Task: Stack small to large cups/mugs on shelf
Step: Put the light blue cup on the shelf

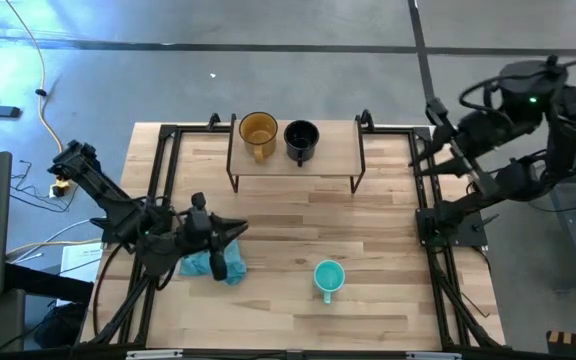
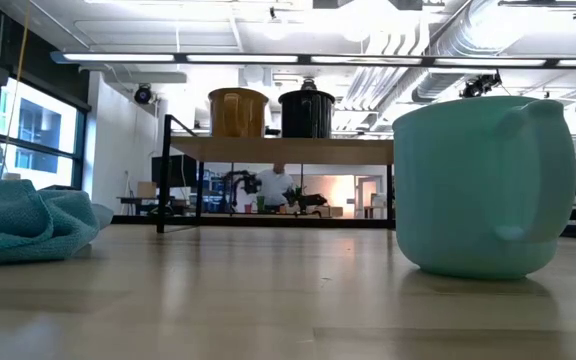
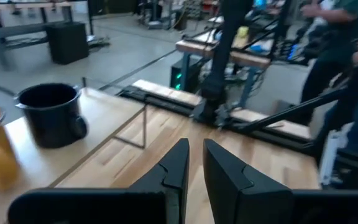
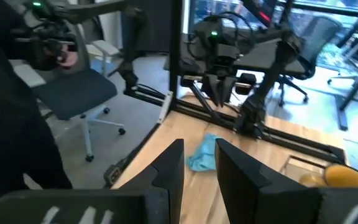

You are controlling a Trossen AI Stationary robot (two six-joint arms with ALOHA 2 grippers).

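The amber-yellow mug [image 1: 258,132] and the black mug [image 1: 301,138] stand upright side by side on the low wooden shelf [image 1: 338,150] at the table's far edge. The low view shows both mugs, amber [image 2: 238,112] and black [image 2: 306,113], on the board [image 2: 288,150]. The teal mug [image 1: 328,278] stands upright on the tabletop toward the near edge, large in the low view [image 2: 483,185]. My left gripper [image 1: 238,232] hovers shut over the table's left part, left of the teal mug, pointing at the right arm. My right gripper [image 4: 199,152] moves part open above the table's right edge.
A crumpled blue cloth [image 1: 213,263] lies on the table under my left arm, also visible in the low view [image 2: 28,220]. Black frame rails run along the table's left and right edges. Bare tabletop lies between shelf and teal mug. People and chairs are in the room beyond.
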